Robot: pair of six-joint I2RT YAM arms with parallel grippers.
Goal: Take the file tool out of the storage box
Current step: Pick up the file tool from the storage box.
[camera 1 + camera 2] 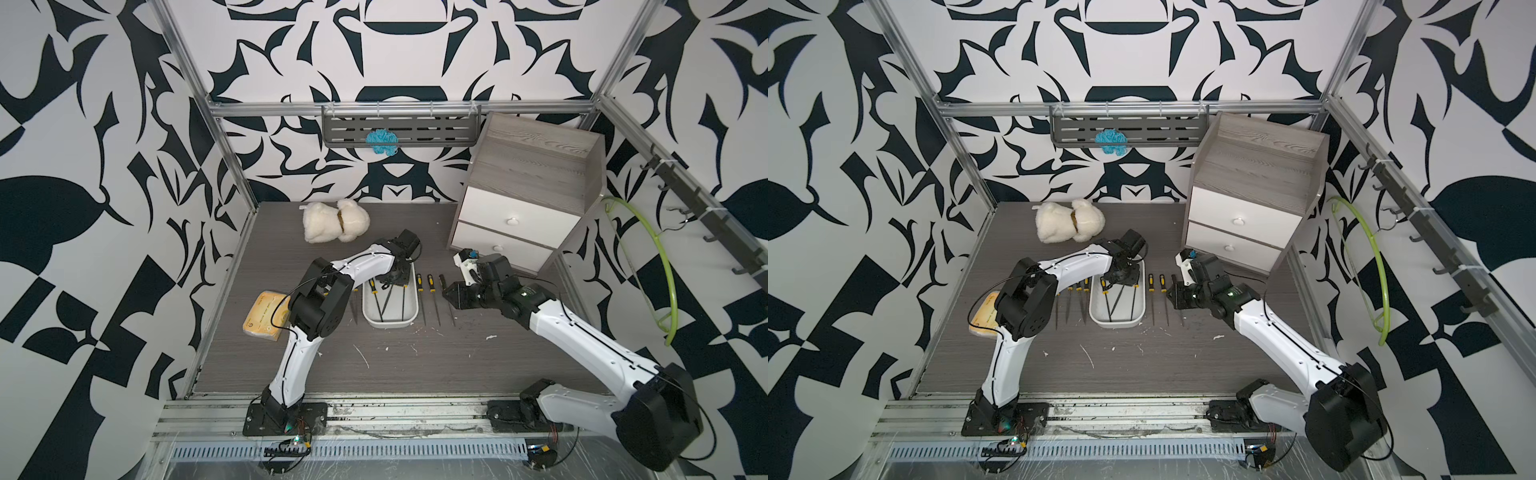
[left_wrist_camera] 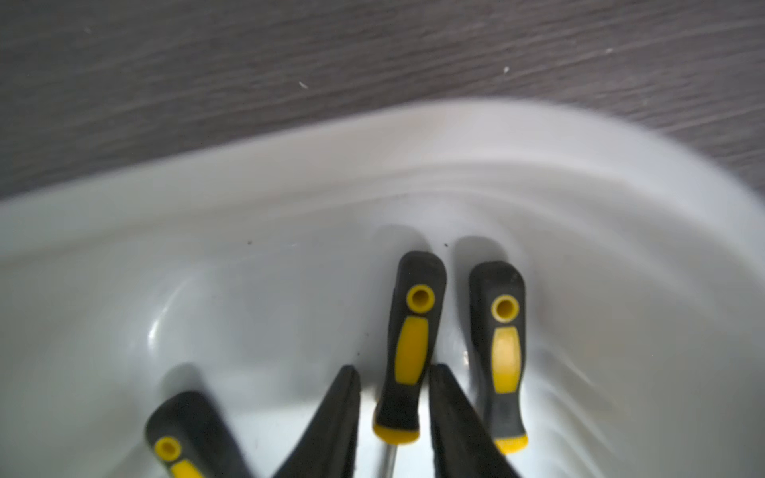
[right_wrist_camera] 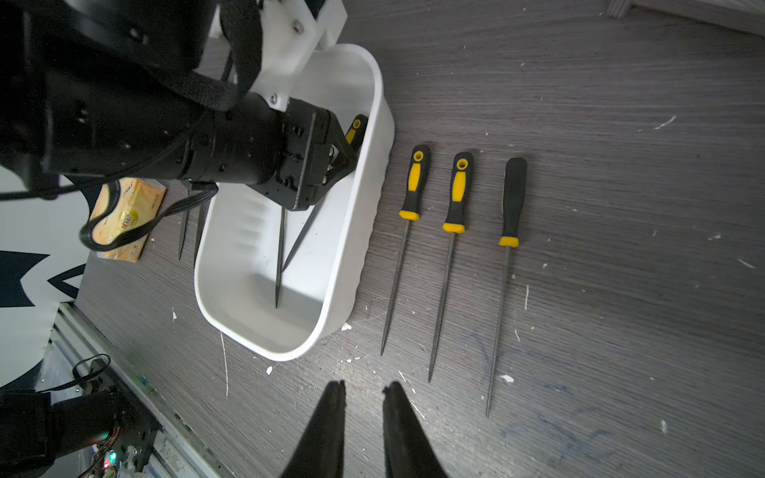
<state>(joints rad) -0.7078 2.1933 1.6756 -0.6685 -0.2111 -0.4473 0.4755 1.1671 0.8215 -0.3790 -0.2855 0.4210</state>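
The left gripper (image 2: 395, 368) is down inside the storage box (image 1: 390, 325) at its far end. Its fingers (image 2: 331, 422) stand either side of the handle of a file (image 2: 410, 351) — parted, with a sliver of white box floor showing on one side, so not clamped yet. The box wall rises just past the handle ends, and the rim curves close round that corner. Toward the near end the box floor lies open.

The file runs roughly along the box's long axis, with its black-and-yellow handle at the far end and its tip toward the robot's base. A second file (image 2: 503, 351) lies just beside it, at an angle to it, and a third file (image 2: 182, 438) sits apart on the other side. In both top views one of the three lies at a slant.

To the right of the box, three files (image 3: 457, 190) lie in a row on the table (image 1: 415, 365), parallel to it and clear of the rim. The right gripper (image 3: 365, 385) hangs over the table near that row — jaws a little apart, empty.
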